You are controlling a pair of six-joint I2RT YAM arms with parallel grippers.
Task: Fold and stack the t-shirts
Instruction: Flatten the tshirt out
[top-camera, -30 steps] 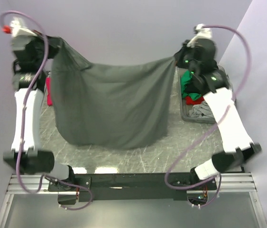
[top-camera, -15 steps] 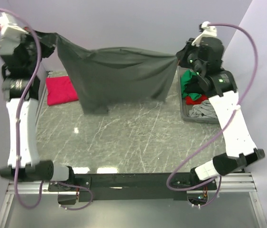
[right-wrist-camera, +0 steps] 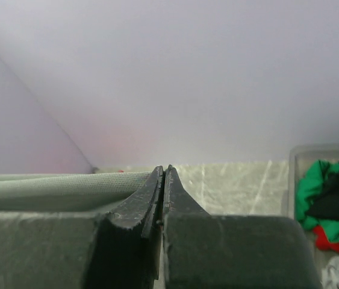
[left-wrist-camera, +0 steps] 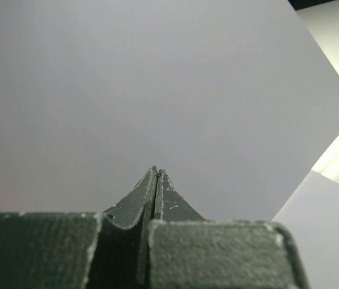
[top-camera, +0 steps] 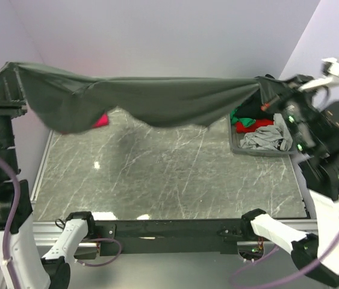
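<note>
Table: 1, dark marble w/ white veins; the arms are bolted at its near edge.
Arms: 2, both lifted high above the table.
Hands: 2, one per arm.
Left hand: high over the table's far-left corner. Fingers pressed together, no gap btw them in the wrist view. It is clamped on one end of the charcoal t-shirt. The pinched cloth itself does not show in the wrist view, but the top view shows the cloth going up to this hand.
Right hand: high over the table's far-right side. Fingers together, tips touching, clamped on the other end of the same shirt. In the wrist view grey cloth runs in from the left up to the fingers.
T-shirts, total: 6 counted by colour.
Charcoal t-shirt, place: 1 pc, in the air well above the table's far half, stretched left to right btw the 2 hands. The middle sags a little and it does not touch the table.
Magenta-red t-shirt: 1 pc, on the table's far-left part, mostly hidden below the hanging shirt; only a small bit shows.
Tub: 1, clear plastic, stands on the table's far-right part.
Inside tub: 4 pcs by colour, crumpled together: black t-shirt, green t-shirt, red t-shirt, light grey t-shirt. Whether more lie under them, I cannot tell.
</note>
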